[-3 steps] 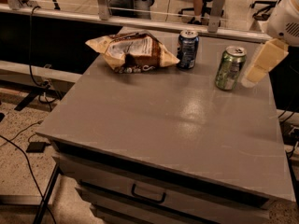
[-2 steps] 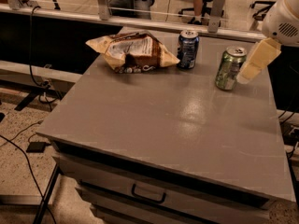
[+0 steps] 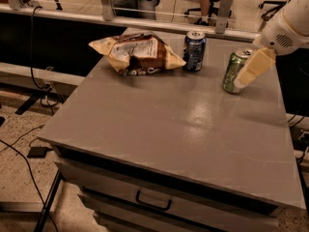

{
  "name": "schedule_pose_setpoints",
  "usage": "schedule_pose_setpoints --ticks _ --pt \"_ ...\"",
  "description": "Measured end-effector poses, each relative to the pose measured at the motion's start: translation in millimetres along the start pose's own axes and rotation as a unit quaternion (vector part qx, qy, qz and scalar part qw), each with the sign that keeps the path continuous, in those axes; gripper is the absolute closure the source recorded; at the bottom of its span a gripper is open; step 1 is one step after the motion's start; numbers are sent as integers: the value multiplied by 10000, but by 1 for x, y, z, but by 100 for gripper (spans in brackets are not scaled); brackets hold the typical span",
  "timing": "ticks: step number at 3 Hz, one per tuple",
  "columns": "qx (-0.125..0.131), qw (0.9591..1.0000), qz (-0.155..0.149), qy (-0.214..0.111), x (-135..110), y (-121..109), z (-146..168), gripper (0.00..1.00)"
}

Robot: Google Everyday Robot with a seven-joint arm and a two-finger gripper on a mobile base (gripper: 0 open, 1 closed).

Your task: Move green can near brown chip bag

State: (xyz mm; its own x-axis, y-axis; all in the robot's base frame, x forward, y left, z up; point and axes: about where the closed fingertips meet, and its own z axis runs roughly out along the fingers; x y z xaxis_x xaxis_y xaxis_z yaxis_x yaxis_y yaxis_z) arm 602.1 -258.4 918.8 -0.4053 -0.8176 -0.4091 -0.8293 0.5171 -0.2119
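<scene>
Your gripper [image 3: 244, 79] has edged left, up against the green can [image 3: 231, 71]; whether it grasps, you cannot tell. Brown chip bag [image 3: 137, 54] sits well to its left.

The gripper [image 3: 250, 71] is seen at two o'clock in the view, as a flat, pale cream piece tapered toward its lower end. Above it, a rounded white arm housing [image 3: 295, 18] is shown, marked by a small dotted grille [image 3: 285, 40].
</scene>
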Motion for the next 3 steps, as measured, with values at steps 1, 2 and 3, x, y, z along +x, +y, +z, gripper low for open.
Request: schedule_pose_setpoints --ticks 1,2,3 --pt "-214 9997 76 -82 2 1 20 47" --pt "-301 9994 112 -144 2 2 27 70" --pt "-410 9981 -16 -454 -16 10 17 92"
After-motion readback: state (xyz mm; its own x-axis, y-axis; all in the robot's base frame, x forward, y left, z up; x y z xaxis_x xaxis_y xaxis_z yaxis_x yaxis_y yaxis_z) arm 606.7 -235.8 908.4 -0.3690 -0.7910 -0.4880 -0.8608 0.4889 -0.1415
